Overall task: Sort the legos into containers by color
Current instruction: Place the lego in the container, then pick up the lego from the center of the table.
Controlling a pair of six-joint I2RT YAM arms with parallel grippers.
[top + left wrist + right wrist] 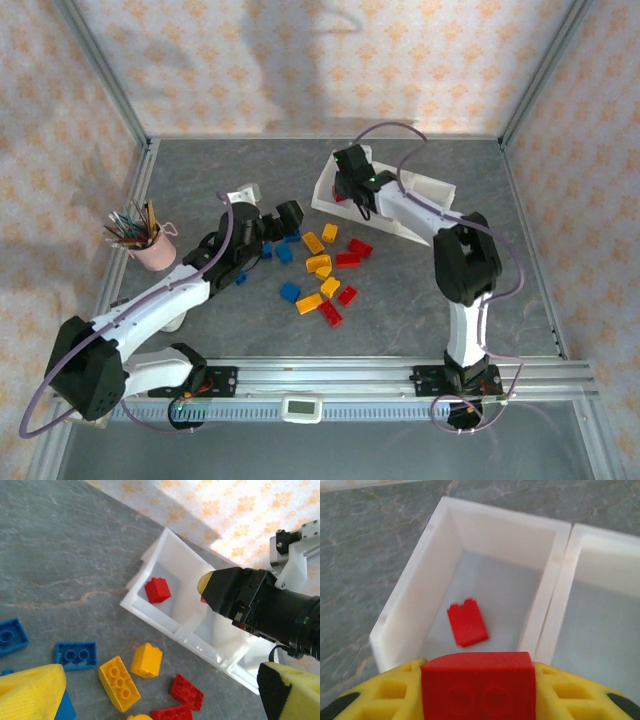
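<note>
Presently, I judge the step in hand to be the delivery of a red piece. The right pincer (pixel 478 704) is closed on a small red studded plastic brick (pixel 478 672), which sits clamped between its yellow pads (pixel 400 692). It hangs above the end compartment of the white translucent three-compartment plastic tray (pixel 547 592). A second red brick (pixel 466 624) lies flat on that compartment's floor. The part of the neighbouring compartment I can see holds nothing.

The next move, in my judgement, calls only for parting the jaws. The held brick looks to be inside the compartment walls, so little or no sideways correction should be needed. After that I would lift clear of the rim before swinging back to the pile.

The left pincer (pixel 288 218) stands wide open well above the grey stone-patterned desk (pixel 200 180), at the near edge of the loose pile. I see nothing held between its jaws. Blue bricks (pixel 75 655) lie just beside it, so I judge a blue one to be its likely next pick.

Count:
- One tray with three compartments.
- Red: one held, one in the tray, and four loose red bricks (pixel 348 259) in the top view.
- Yellow-orange bricks (pixel 318 264): about six, all loose.
- Blue: at least four, all loose. Some sit close under the left arm, so the figure is uncertain.
- One pink cup of pens (pixel 152 248), well apart at the left.
</note>
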